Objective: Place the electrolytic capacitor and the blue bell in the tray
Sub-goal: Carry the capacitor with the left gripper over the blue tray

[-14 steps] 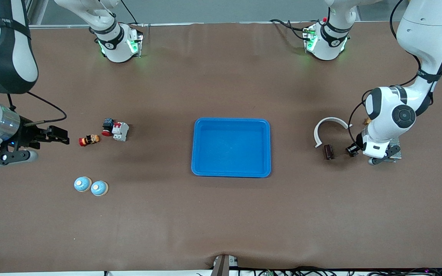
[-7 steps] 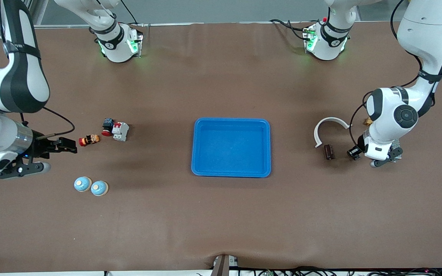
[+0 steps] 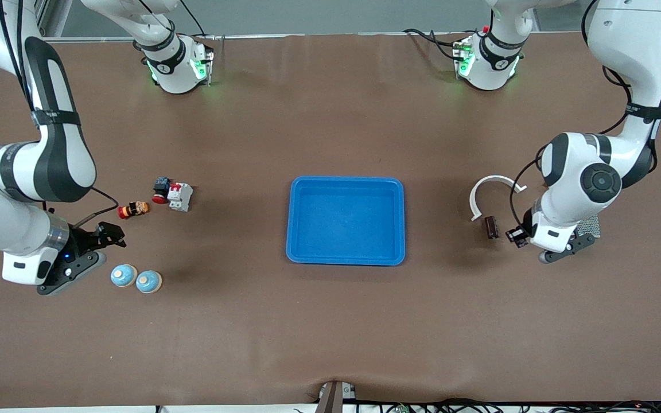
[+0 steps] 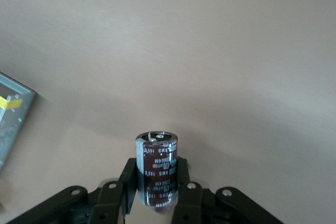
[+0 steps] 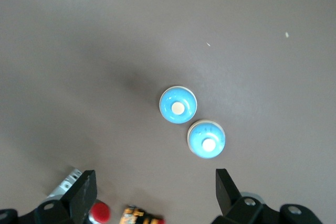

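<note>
The blue tray (image 3: 346,181) sits mid-table with nothing in it. My left gripper (image 3: 515,235) is low over the table toward the left arm's end. In the left wrist view the gripper (image 4: 156,165) is shut on a dark brown electrolytic capacitor (image 4: 156,153) with white print. Two blue bells (image 3: 123,275) (image 3: 148,281) stand side by side toward the right arm's end. My right gripper (image 3: 113,234) is open and empty well above the table, not yet over them. The right wrist view shows both bells (image 5: 178,105) (image 5: 206,139) ahead of the spread gripper (image 5: 155,178).
A small dark brown part (image 3: 491,226) lies by a white arc (image 3: 494,184) beside the left gripper. A grey perforated plate (image 3: 588,225) lies under the left wrist. An orange and red part (image 3: 133,209), a red button (image 3: 158,199) and a white breaker (image 3: 180,197) lie near the right gripper.
My right arm has swung down from beside the orange part toward the bells. My left gripper has shifted a little toward the tray. Nothing on the table has moved.
</note>
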